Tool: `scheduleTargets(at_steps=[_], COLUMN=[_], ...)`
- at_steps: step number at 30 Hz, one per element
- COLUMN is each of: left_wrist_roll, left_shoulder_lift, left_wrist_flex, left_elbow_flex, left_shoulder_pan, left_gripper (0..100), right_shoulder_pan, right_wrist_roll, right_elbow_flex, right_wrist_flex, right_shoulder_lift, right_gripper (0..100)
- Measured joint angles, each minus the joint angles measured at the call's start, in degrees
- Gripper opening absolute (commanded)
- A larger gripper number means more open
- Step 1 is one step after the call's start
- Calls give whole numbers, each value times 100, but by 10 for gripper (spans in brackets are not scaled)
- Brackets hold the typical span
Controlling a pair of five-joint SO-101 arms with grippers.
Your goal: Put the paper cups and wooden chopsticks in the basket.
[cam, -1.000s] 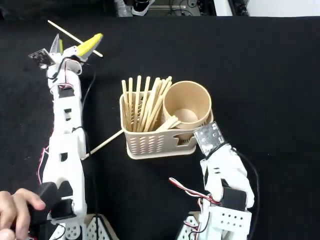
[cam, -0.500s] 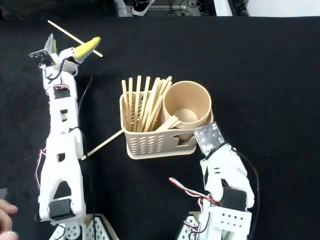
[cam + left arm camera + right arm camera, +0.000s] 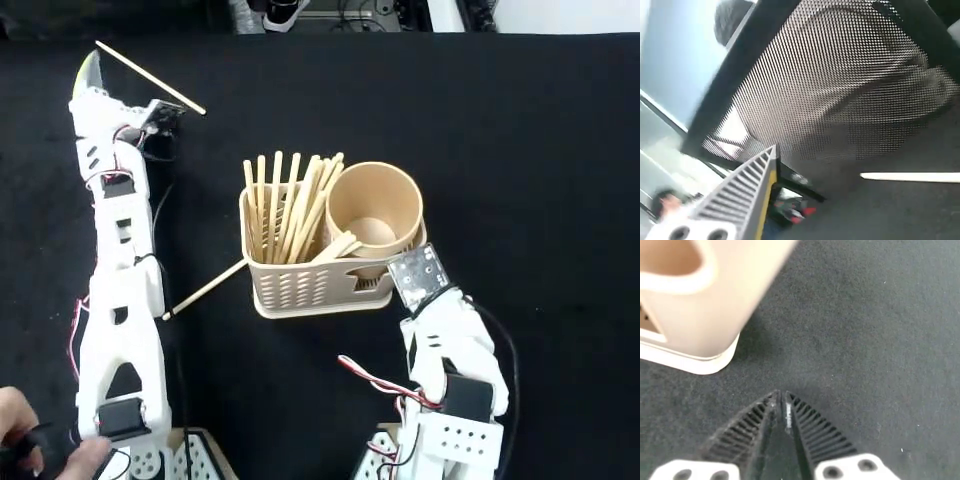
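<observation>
Beige basket [image 3: 312, 286] holds wooden chopsticks [image 3: 285, 205] and paper cups [image 3: 398, 205]; right pincer [image 3: 781, 399] pressed together, left pincer [image 3: 91, 67] unclear.

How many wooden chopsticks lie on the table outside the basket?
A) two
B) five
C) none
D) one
A: one chopstick lies at the far left of the table, and a second chopstick lies slanted beside the left wall of the basket; the bundled chopsticks stand inside it.
</observation>
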Motion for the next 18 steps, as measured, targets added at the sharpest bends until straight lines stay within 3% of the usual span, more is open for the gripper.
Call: scheduleTargets(at_steps=[3,9,18], left_wrist_roll=[-396,-334,88], left_shoulder_lift=[-18,44,132], left_wrist_flex=[-53,-185,-1925], left_elbow_flex=[0,0,826], left_shoulder_pan=[9,9,-193], left_gripper=[702,702,698], right_shoulder_pan=[0,0,0], right_wrist_roll=[0,0,0], right_elbow_flex=[0,0,0], right_wrist_flex=[0,0,0], right_shoulder_lift=[0,0,0], right_gripper=[12,12,12])
